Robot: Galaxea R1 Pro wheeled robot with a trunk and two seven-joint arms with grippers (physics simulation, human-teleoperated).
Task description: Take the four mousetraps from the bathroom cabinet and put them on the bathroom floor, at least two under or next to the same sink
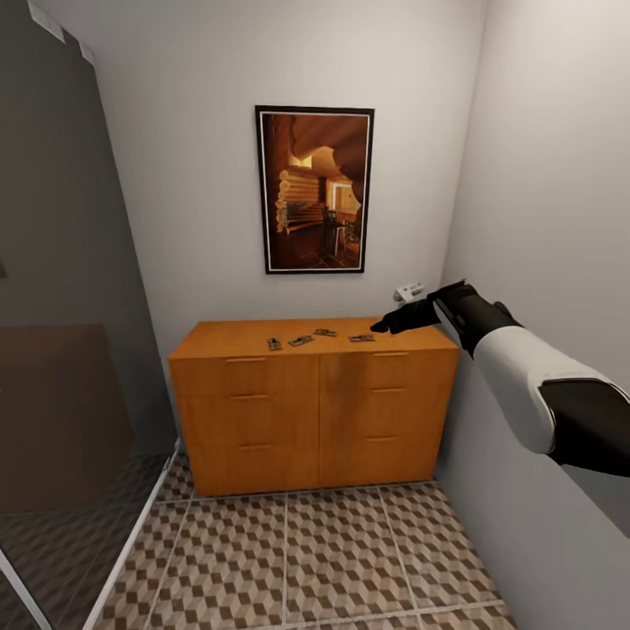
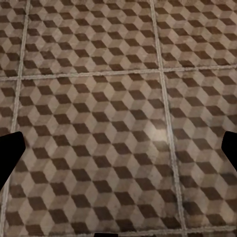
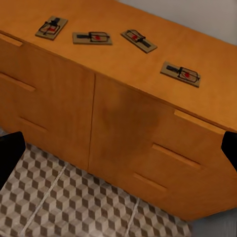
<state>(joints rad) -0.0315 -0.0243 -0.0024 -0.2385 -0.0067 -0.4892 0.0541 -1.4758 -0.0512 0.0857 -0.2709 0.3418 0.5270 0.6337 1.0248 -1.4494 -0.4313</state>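
The cabinet (image 1: 315, 402) is standing against the back wall, under a framed picture (image 1: 315, 189). Its right end is sitting close to the right wall, and a glass panel (image 1: 70, 350) is standing just beside its left end. All its drawers are shut.

Four traps are lying flat in a loose row on the cabinet top, toward the front edge. From the head view they are the first trap (image 1: 274, 344), the second trap (image 1: 301, 340), the third trap (image 1: 325, 332) and the fourth trap (image 1: 361, 338). None of them are touching each other. The fourth one is lying nearest the right end.

The right tool (image 1: 391, 322) is hanging in the air above the right part of the cabinet top, near the fourth trap but not touching it. Its dark tips are showing at the far sides of the right wrist view, so it is spread wide and holding nothing.

The left tool's tips are showing at the sides of the left wrist view, wide apart, pointing down at the floor (image 2: 118, 118).

The floor in front of the cabinet is bare tile, with room between the glass panel and the right wall.
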